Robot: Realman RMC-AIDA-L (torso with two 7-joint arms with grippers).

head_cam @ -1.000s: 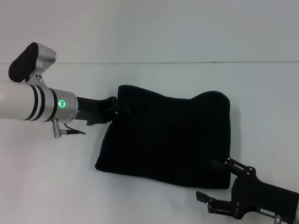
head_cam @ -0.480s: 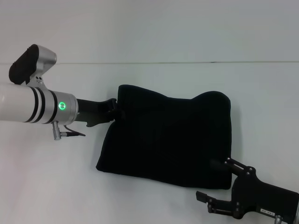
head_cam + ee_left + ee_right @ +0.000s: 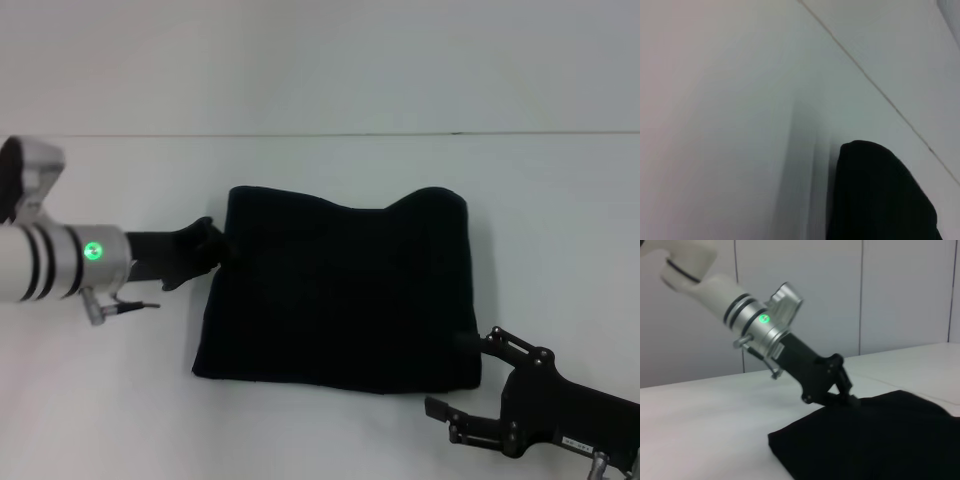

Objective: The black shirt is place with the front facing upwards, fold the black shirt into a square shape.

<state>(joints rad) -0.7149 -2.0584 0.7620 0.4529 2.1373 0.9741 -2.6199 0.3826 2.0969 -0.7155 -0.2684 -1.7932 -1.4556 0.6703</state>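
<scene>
black shirt (image 3: pixel 335 290) on table (image 3: pixel 320 80), between pincers

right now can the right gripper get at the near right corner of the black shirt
Probably yes: the right gripper sits right beside that corner of the black shirt, with only bare table around it.

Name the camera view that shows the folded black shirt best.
The head view: the whole black shirt shows, folded on the white table. The right wrist view shows its near part from low down; the left wrist view shows one corner.

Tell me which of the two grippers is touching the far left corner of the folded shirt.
The left gripper, with the green light: it meets the black shirt there. The right gripper sits at the near right corner.
</scene>
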